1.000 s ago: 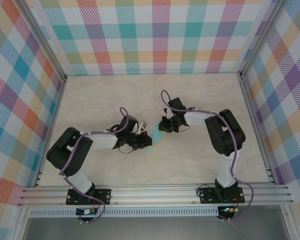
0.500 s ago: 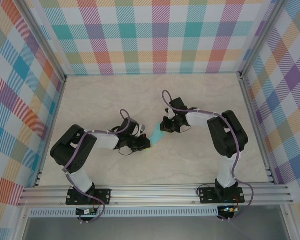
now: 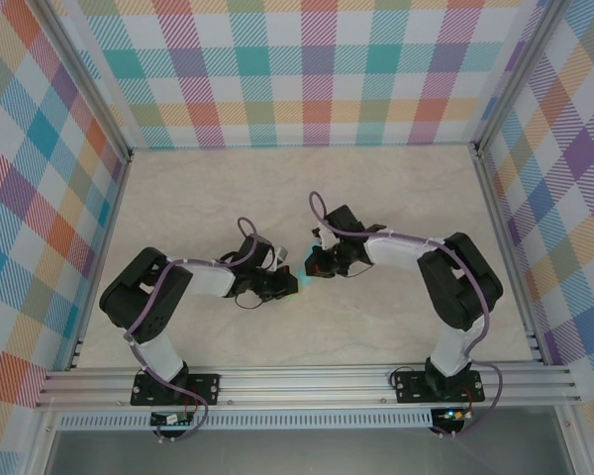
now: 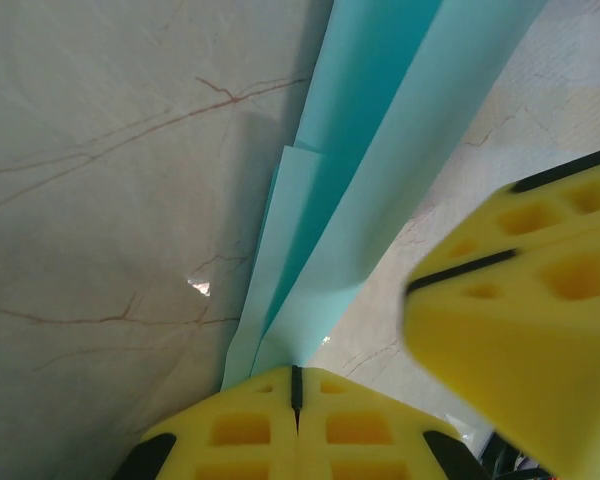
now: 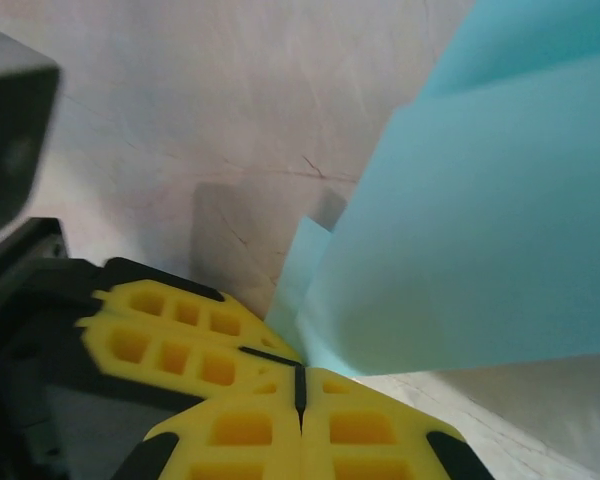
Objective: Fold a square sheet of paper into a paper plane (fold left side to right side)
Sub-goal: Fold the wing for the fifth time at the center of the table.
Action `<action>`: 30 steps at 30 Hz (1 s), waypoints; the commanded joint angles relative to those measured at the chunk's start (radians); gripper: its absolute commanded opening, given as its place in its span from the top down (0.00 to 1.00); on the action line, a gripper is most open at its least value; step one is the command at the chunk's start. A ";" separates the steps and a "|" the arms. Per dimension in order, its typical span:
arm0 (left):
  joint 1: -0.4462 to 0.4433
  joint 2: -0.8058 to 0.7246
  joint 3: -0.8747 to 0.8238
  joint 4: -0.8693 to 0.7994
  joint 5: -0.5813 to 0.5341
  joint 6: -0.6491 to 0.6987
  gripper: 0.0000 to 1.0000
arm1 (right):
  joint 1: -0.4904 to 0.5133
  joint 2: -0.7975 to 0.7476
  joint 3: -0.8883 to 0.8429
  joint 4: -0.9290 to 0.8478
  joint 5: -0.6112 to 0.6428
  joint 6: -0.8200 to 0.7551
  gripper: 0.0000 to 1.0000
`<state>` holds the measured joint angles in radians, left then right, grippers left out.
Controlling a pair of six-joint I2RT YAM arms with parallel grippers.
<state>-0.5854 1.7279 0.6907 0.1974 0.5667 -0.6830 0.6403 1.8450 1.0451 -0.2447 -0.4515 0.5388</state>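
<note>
A pale, marble-patterned worktop (image 3: 396, 198) with faint rust-coloured veins sits boxed in by plaid walls (image 3: 307, 69) of pastel checks, with ribbed aluminium rails (image 3: 307, 381) along the near edge. Two black arms with lilac cables bend in toward each other near the middle of the surface, their ends almost meeting.

Between them is the paper plane (image 4: 380, 150): thin, matte, light turquoise paper folded into a long, slim shape, with several flat layers lying over one another and sharp straight creases running its length. It narrows toward the left tool (image 4: 296, 372), whose fingers (image 4: 240, 430) are blocky yellow plastic with a honeycomb of square pockets. They are pressed tight together, only a dark seam between them, and the paper's narrow end is caught at their tips.

The right tool (image 5: 300, 378) has the same yellow latticed fingers, also pressed together, nipping a corner of the paper, which rises from them as a broad smooth panel. The two tools sit just beside each other, and the paper casts a soft grey shadow on the stone-look surface.
</note>
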 commanded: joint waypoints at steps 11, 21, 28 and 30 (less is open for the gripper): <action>0.010 0.021 -0.032 -0.082 -0.066 0.023 1.00 | 0.012 0.080 0.056 -0.003 -0.022 0.010 0.95; 0.010 0.034 -0.034 -0.095 -0.079 0.026 1.00 | 0.012 0.124 0.089 -0.115 0.063 -0.041 0.95; 0.010 0.043 -0.036 -0.109 -0.091 0.032 1.00 | -0.010 0.137 0.113 -0.182 0.130 -0.085 0.95; 0.010 0.050 -0.037 -0.110 -0.088 0.033 1.00 | -0.023 0.137 0.120 -0.193 0.136 -0.099 0.95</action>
<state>-0.5858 1.7287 0.6907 0.1940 0.5610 -0.6792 0.6460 1.9480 1.1580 -0.3588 -0.4122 0.4839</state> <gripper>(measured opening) 0.042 0.052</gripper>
